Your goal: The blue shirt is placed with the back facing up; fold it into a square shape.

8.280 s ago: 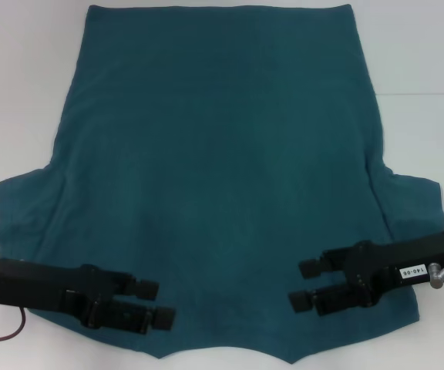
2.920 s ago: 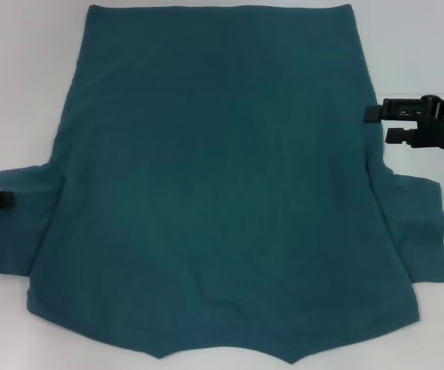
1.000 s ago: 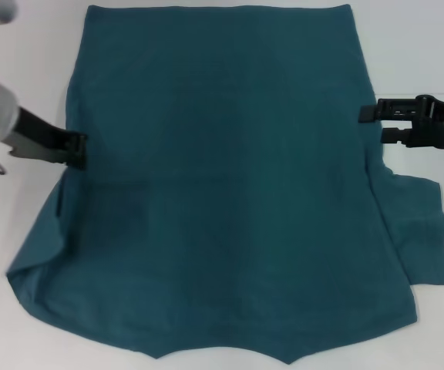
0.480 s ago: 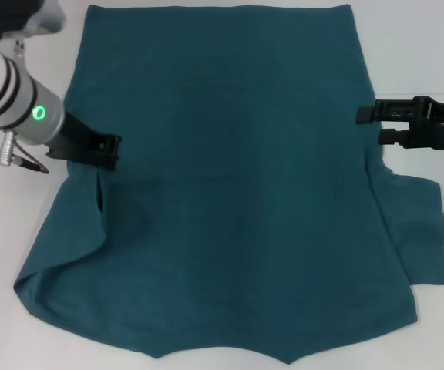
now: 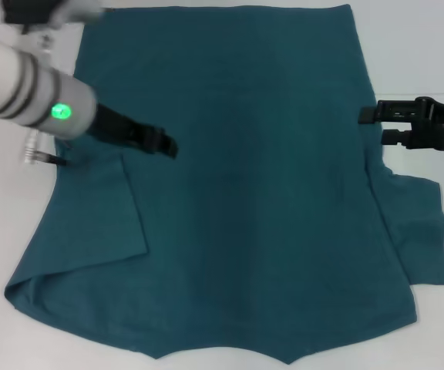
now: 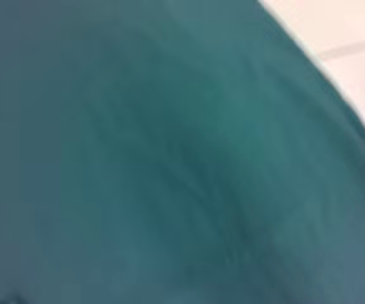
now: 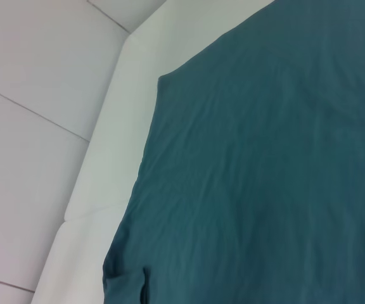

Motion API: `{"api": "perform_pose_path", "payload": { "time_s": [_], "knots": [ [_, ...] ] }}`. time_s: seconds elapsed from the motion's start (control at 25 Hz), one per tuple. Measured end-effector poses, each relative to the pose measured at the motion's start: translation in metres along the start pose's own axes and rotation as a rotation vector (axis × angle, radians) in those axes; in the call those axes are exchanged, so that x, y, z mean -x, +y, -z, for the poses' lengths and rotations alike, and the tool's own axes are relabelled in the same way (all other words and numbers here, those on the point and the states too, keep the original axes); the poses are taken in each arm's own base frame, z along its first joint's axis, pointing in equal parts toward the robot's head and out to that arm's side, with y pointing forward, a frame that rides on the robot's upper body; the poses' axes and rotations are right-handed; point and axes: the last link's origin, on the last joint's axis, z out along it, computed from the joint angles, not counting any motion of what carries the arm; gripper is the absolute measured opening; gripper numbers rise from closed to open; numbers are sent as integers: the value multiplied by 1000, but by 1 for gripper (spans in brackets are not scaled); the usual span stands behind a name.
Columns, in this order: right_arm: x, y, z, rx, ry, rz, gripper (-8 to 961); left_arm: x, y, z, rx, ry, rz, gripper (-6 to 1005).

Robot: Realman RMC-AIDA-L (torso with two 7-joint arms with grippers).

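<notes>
The blue shirt (image 5: pixel 260 200) lies back up on the white table, collar end nearest me and hem at the far side. Its left sleeve is folded inward over the body as a flap (image 5: pixel 91 231). My left gripper (image 5: pixel 163 145) reaches in from the upper left, low over the left half of the shirt, and is opening, having let go of that flap. My right gripper (image 5: pixel 375 126) hovers open at the shirt's right edge, just above the right sleeve (image 5: pixel 422 231), which lies spread flat. Teal cloth (image 6: pixel 170 158) fills the left wrist view; the shirt (image 7: pixel 265 158) also shows in the right wrist view.
The white table (image 5: pixel 422 46) shows bare strips left and right of the shirt. In the right wrist view the table edge (image 7: pixel 100 164) meets a pale tiled floor beyond the shirt's hem corner.
My left gripper has moved rightward over the shirt, pulling the left sleeve with it, so the folded flap has grown wider. The right gripper has moved from the lower right of the shirt to its upper right edge.
</notes>
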Motion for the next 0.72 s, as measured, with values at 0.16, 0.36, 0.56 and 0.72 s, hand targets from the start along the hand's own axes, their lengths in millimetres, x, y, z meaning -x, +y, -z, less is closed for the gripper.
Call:
{"api": "perform_pose_path", "payload": {
  "time_s": [0.16, 0.36, 0.56, 0.72],
  "knots": [
    [-1, 0, 0, 1, 6, 9, 807, 12, -35, 19, 54, 85, 226, 300],
    [-4, 0, 0, -15, 45, 52, 804, 63, -61, 36, 321, 105, 335, 505],
    [-6, 1, 2, -18, 75, 89, 801, 129, -53, 52, 465, 317, -28, 697],
    [-6, 3, 4, -10, 81, 131, 799, 164, -45, 57, 431, 551, -192, 779]
  ]
}}
